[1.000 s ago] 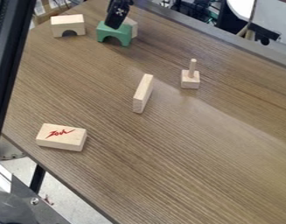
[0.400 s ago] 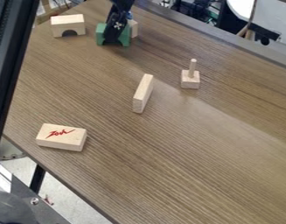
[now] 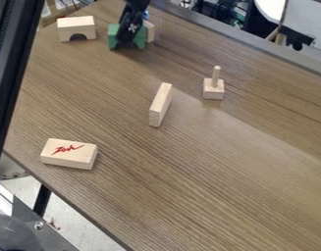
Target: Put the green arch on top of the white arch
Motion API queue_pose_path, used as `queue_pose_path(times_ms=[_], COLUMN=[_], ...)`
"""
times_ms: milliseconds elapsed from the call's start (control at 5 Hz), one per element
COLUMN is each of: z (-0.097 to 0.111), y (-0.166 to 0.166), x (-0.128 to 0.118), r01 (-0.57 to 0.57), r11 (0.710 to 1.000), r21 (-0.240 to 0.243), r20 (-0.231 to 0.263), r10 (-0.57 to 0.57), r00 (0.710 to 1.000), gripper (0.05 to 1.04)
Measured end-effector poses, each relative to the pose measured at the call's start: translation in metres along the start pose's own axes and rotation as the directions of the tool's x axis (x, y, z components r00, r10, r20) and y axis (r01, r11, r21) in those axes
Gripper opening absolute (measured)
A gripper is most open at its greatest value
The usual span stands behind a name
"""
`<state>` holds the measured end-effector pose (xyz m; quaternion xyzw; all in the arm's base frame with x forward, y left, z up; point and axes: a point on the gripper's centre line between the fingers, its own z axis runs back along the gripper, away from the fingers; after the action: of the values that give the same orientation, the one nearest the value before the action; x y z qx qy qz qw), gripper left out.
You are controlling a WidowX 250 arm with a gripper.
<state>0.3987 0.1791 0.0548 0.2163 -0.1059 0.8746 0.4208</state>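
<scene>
Gripper (image 3: 125, 43): black, hung down near the top of the view, at the green arch (image 3: 114, 35). It covered the middle of that block; green showed on both sides of it. Whether it was open or closed, or had a grip on the block, could not be told.

Green arch: solid medium green, flat-topped, on the table (image 3: 222, 171) and not on the white arch (image 3: 76, 25). Its cutout was mostly hidden by the gripper. A pale block (image 3: 150, 31) stood just behind it, partly hidden; contact between the two could not be judged.

White arch: pale, plain wood, upright with its rounded cutout facing down. It stood near the green arch, toward the left of the view, with a gap between them. Its top was flat and bare.

Farther out: a square wooden base with an upright peg (image 3: 214, 84), and a narrow wooden block (image 3: 161, 105) on its long edge, near mid-view. Toward the lower left, well apart from the arches, a rectangular wooden block (image 3: 68, 159) lay flat, red script-like lettering on its upper face.

Table: brown wood grain, with a black upright post (image 3: 7, 68) at the left of the view.
</scene>
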Motion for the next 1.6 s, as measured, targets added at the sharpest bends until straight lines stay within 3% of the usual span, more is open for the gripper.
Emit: queue_pose_path(times_ms=[200, 400, 1000, 1600], z=[0.027, 0.038, 0.027, 0.008], y=[-0.019, -0.029, -0.031, -0.03], x=[0.015, 0.037, 0.072, 0.089], r01=[-0.086, -0.161, -0.259, -0.285], r11=[0.993, 0.982, 0.964, 0.957], r21=[-0.078, -0.101, -0.064, 0.049], r20=[-0.018, -0.022, 0.04, 0.074], r10=[0.084, 0.159, 0.262, 0.281], r00=[0.996, 0.987, 0.964, 0.957], gripper=[0.587, 0.587, 0.587, 0.587])
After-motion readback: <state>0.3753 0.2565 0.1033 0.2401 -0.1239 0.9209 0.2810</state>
